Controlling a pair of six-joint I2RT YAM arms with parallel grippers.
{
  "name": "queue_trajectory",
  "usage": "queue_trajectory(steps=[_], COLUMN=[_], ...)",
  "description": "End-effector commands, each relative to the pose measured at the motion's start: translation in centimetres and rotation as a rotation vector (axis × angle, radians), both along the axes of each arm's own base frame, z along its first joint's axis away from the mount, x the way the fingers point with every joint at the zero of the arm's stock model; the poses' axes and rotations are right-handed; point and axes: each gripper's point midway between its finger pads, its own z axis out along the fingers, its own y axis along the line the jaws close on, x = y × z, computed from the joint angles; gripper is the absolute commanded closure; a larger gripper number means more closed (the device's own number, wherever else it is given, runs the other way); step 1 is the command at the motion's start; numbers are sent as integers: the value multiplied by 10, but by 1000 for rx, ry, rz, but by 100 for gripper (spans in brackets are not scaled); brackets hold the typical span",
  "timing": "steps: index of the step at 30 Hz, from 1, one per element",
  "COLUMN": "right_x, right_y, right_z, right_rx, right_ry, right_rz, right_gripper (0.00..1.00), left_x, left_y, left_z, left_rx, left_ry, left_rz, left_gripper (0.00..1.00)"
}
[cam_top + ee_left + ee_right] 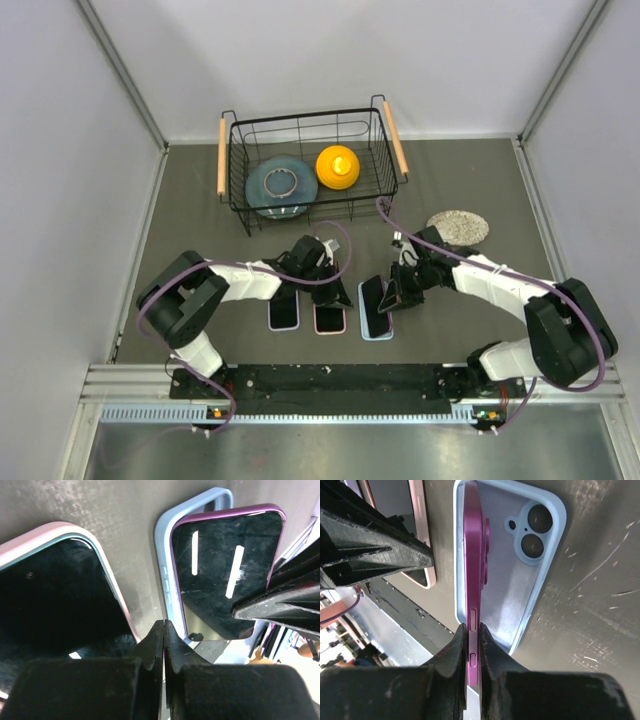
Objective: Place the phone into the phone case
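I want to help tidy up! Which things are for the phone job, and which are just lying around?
For the job: purple phone, light blue case, right gripper.
Just lying about: pink-cased phone, wire basket, blue dish, yellow thing, round mat.

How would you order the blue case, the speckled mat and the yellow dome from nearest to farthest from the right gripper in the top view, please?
1. blue case, directly under the right gripper.
2. speckled mat, farther back on the right.
3. yellow dome, in the far basket.
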Motion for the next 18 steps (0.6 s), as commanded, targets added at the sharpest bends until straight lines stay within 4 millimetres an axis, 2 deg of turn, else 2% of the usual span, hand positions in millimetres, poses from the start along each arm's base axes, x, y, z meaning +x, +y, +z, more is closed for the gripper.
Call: queue_trajectory(steps=[1,12,18], right_x=[4,-3,-1], right_y=[6,5,2], right_z=[-4,-29,-35], right_rx=[55,72,56], right_ry=[-3,48,46], right_rz=[-17,-57,-95], right_gripper=[100,100,90], left_x=[9,2,-2], left_y=[-8,-16,-19], left_z=[-2,-13,-13], left_rx=[18,49,47], left_ry=[-19,-12,-13], left_rz=[11,-16,-33], left_gripper=[100,100,100])
